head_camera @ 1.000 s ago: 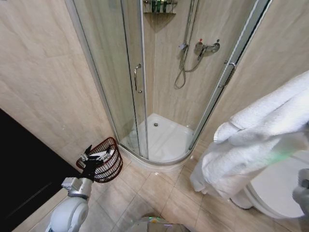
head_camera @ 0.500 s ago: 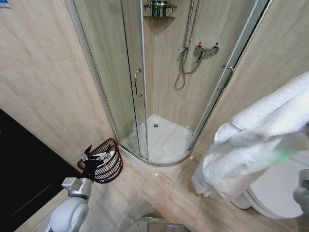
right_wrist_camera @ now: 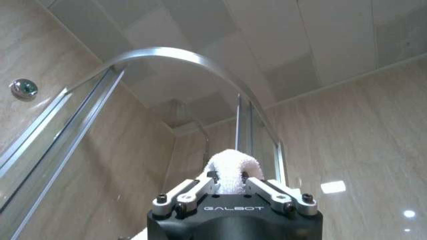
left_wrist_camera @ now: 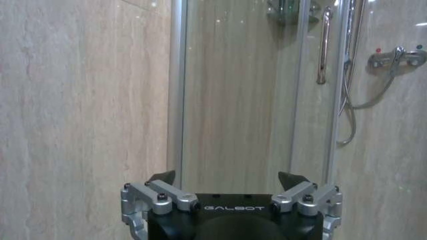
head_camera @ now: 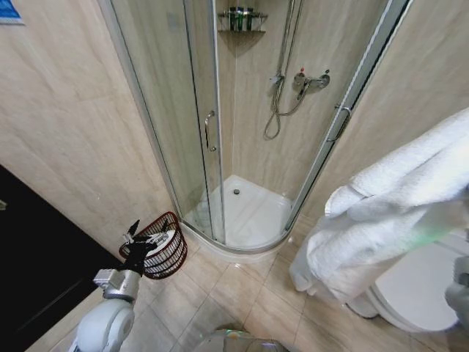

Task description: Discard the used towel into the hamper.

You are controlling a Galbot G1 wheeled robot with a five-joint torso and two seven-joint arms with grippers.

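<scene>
The glass shower cabin [head_camera: 220, 125] fills the view from 11 to 1 o'clock. The white towel [head_camera: 388, 213] hangs in a big bunch at 3 o'clock, a fold of it pinched in my right gripper [right_wrist_camera: 230, 179]. The hamper [head_camera: 157, 246] sits at 8 o'clock beside the cabin's base, my left gripper [head_camera: 135, 236] just before it, fingers spread, holding nothing.

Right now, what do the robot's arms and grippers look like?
The left gripper has a black body with white GALBOT lettering, silver metal linkages with dark bolts, and dark pointed fingertips. The right gripper is built the same: black housing, GALBOT marking, silver bolted links. In the head view, the left arm is rounded pale grey with a silver wrist block.
</scene>
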